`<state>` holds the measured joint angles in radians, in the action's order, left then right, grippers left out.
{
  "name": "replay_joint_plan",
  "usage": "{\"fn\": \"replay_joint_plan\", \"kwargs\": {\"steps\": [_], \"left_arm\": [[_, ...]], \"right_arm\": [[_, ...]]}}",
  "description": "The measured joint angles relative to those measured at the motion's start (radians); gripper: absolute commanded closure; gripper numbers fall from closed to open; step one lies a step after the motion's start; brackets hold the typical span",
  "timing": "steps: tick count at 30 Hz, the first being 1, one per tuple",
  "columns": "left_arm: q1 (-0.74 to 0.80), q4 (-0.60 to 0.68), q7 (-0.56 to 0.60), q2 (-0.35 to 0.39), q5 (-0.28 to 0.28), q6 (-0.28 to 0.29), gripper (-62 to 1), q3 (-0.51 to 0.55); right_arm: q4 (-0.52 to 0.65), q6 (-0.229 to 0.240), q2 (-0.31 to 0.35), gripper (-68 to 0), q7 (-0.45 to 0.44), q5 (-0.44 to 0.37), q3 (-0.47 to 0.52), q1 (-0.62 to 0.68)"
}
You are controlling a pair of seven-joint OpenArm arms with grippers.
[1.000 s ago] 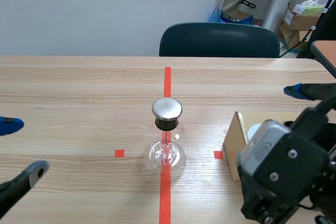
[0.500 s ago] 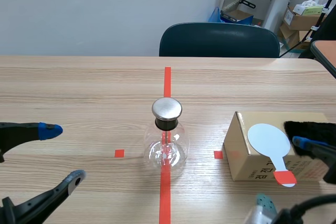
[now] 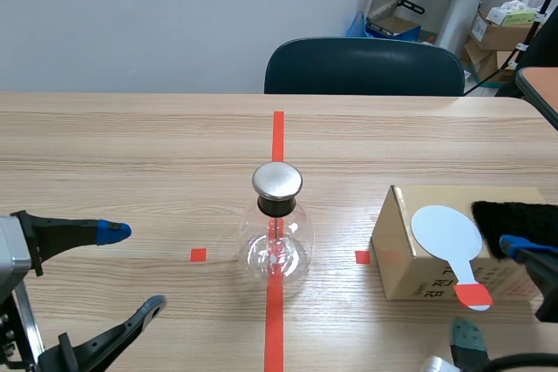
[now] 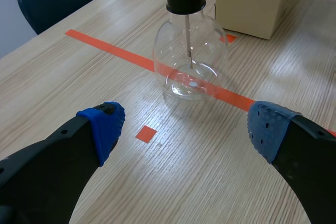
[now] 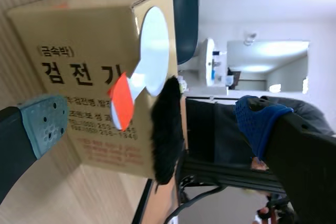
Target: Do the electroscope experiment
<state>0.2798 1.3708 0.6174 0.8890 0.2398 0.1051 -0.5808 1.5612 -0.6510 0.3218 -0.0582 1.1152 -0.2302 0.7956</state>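
The electroscope, a clear glass flask with a black collar and round metal cap (image 3: 278,233), stands upright on the red tape line (image 3: 278,132) at the middle of the wooden table (image 3: 131,145). I judge that spot lets either arm reach it. My left gripper (image 3: 132,269) sits low on its own side, spread wide and holding nothing, with the flask ahead of it. My right gripper (image 5: 152,121), open wider and empty, faces the tan cardboard box (image 3: 392,254). On top of the box lie the white round paddle with an orange-red handle (image 3: 446,231) and the black fur pad (image 3: 514,215), handy for charging. Nothing blocks either path. A dark blue chair (image 3: 364,67) stands beyond the table.
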Motion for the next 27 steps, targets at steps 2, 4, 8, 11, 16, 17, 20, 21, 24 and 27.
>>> {"fn": "replay_joint_plan", "kwargs": {"steps": [2,4,8,11,16,17,20,21,24,27], "left_arm": [[-0.007,-0.003,0.000,0.000,-0.003,0.000,-50.8,-0.005],[-0.010,-0.006,0.001,0.001,-0.008,0.000,-50.8,-0.005],[-0.008,-0.016,0.001,0.029,-0.011,0.000,-50.8,-0.005],[-0.008,-0.023,0.001,0.055,-0.012,0.000,-50.8,-0.005],[-0.008,-0.023,0.000,0.072,-0.011,0.000,-50.8,-0.005],[-0.008,-0.023,0.001,0.076,-0.010,0.000,-50.8,-0.005],[-0.008,-0.023,0.002,0.077,0.020,0.008,-50.8,-0.005],[-0.008,-0.023,0.011,0.077,0.031,0.027,-50.8,-0.005],[-0.008,-0.023,0.104,0.075,0.099,0.038,-50.8,-0.005],[-0.009,-0.023,0.159,0.075,0.116,0.038,-50.8,-0.005]], "right_arm": [[0.000,0.000,0.013,-67.9,0.009,0.003,0.000,-0.006],[0.000,0.000,0.025,-67.9,0.008,0.003,0.001,-0.016],[0.000,0.000,0.031,-67.9,0.007,0.027,0.001,-0.035],[0.000,0.000,0.030,-67.9,-0.005,0.049,0.001,-0.037],[-0.026,0.000,0.030,-67.9,-0.036,0.058,0.001,-0.062],[-0.029,0.000,0.031,-67.9,-0.039,0.060,0.001,-0.063],[-0.042,0.000,0.030,-67.9,-0.041,0.060,0.001,-0.064],[-0.044,0.000,0.030,-67.9,-0.041,0.060,0.001,-0.064],[-0.044,0.000,0.030,-67.9,-0.042,0.061,0.001,-0.064],[-0.044,0.000,0.031,-59.7,-0.041,0.067,0.001,-0.064]]}}
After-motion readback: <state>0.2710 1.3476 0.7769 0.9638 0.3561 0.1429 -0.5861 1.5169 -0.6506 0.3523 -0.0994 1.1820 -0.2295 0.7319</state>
